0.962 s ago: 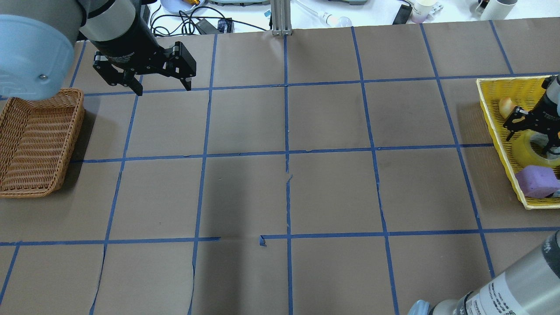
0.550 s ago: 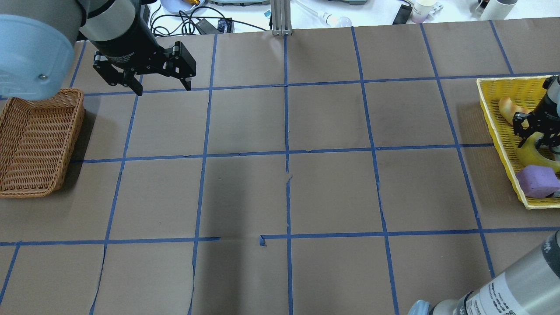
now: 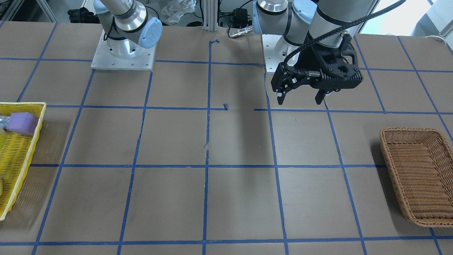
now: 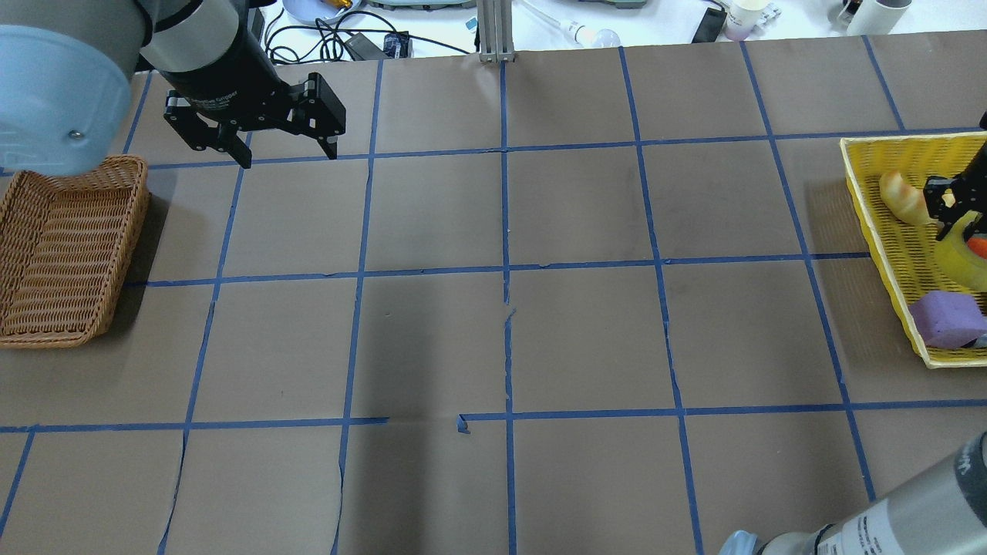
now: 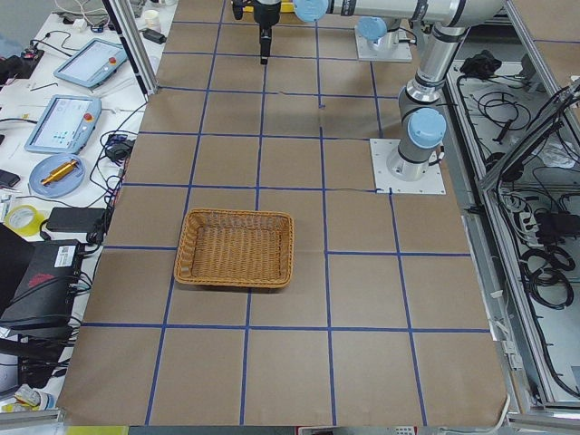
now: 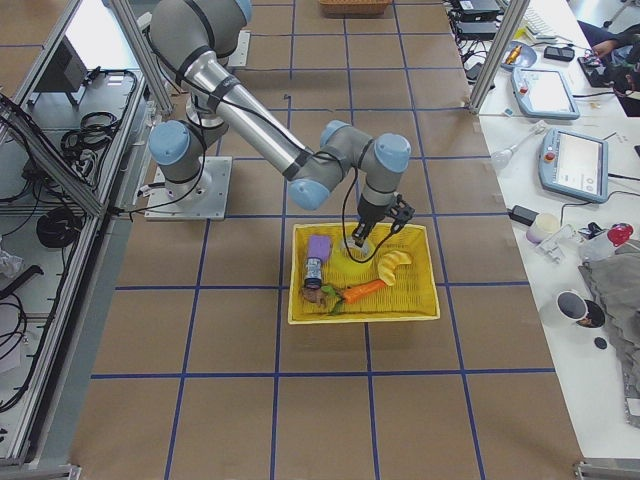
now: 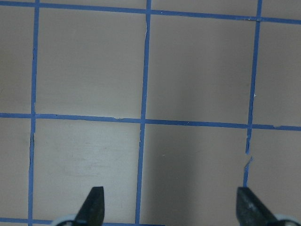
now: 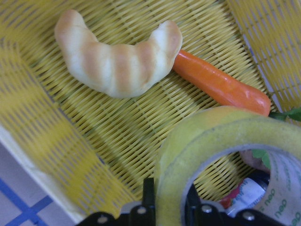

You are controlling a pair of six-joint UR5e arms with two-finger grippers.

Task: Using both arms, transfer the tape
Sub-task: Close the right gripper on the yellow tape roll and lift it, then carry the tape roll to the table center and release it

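Observation:
The roll of translucent yellow tape point(image 8: 211, 136) with a white printed core is in the yellow basket point(image 4: 871, 223) at the table's right end. My right gripper point(image 8: 169, 202) is shut on the roll's wall, one finger inside the core and one outside. In the overhead view the right gripper point(image 4: 956, 208) is over the basket with the tape point(image 4: 960, 258) tilted under it. My left gripper point(image 4: 290, 158) is open and empty above the table, beside the wicker basket point(image 4: 69, 247). The left gripper point(image 7: 171, 207) sees only bare paper and blue lines.
The yellow basket also holds a croissant point(image 8: 113, 56), a carrot point(image 8: 221, 84), a purple sponge point(image 4: 944, 317) and a small bottle point(image 6: 313, 270). The brown wicker basket point(image 3: 417, 173) holds nothing. Blue tape lines grid the brown table.
My right gripper has closed on the tape's wall and started to lift the tape. The left arm has not moved.

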